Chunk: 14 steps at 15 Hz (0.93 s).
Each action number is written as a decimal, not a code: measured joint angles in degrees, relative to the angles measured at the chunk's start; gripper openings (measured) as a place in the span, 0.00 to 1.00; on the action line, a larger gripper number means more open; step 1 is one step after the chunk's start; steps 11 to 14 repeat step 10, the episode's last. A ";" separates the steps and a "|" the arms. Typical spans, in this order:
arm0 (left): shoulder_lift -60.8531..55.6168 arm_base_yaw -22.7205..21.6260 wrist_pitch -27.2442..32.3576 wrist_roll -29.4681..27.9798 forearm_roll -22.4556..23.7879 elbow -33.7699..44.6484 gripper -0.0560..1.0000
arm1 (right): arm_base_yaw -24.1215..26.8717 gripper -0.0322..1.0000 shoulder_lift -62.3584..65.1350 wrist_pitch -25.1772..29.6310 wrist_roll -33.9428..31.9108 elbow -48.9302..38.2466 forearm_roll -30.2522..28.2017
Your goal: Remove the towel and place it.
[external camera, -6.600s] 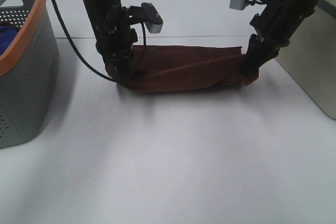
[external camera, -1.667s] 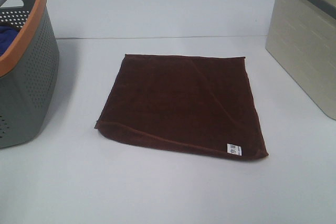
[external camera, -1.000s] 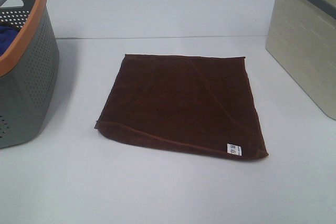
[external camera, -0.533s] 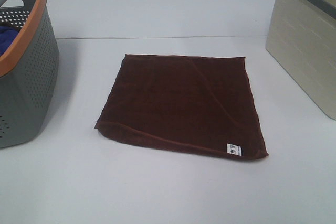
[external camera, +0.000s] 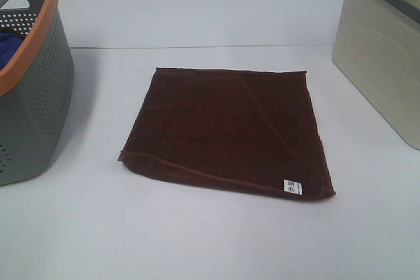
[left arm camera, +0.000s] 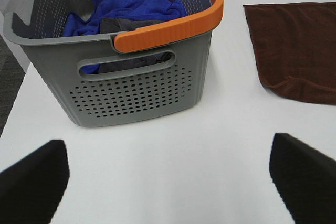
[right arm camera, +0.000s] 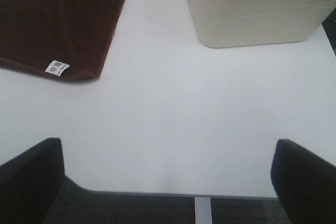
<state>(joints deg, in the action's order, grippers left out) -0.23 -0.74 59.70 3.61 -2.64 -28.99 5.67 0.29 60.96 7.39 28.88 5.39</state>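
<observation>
The dark reddish-brown towel (external camera: 228, 129) lies spread flat on the white table, its small white label (external camera: 292, 186) at the near right corner. Part of it also shows in the left wrist view (left arm camera: 296, 45) and in the right wrist view (right arm camera: 58, 19). Neither arm appears in the exterior high view. My left gripper (left arm camera: 168, 177) is open and empty, hovering above the table in front of the grey basket. My right gripper (right arm camera: 168, 179) is open and empty too, held over the table's front edge, well apart from the towel.
A grey perforated basket with an orange rim (external camera: 33, 83) stands at the left, holding a blue cloth (left arm camera: 126, 3) and other laundry. A beige bin (external camera: 384, 44) stands at the right. The table's front edge (right arm camera: 157, 191) runs under the right gripper.
Nothing has moved over the last second. Several seconds earlier both grippers were down at the bunched towel's ends; now it lies flat and the arms are out of the exterior view.
</observation>
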 joint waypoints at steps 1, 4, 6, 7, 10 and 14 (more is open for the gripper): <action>0.00 0.00 0.00 0.00 0.00 0.00 0.99 | 0.00 0.96 0.00 0.00 0.00 0.00 0.00; 0.00 0.00 0.00 0.00 0.00 0.00 0.99 | 0.00 0.96 0.00 0.00 -0.06 0.00 0.00; 0.00 0.00 0.00 0.00 0.00 0.00 0.99 | 0.00 0.96 0.00 0.00 -0.06 0.00 0.00; 0.00 0.00 0.00 0.06 0.00 0.00 0.99 | 0.00 0.96 0.00 0.00 -0.06 0.00 0.00; 0.00 0.00 0.00 0.06 0.00 0.00 0.99 | 0.00 0.96 0.00 0.00 -0.06 0.00 0.00; 0.00 0.00 0.00 0.06 0.00 0.00 0.99 | 0.00 0.96 0.00 0.00 -0.06 0.00 0.00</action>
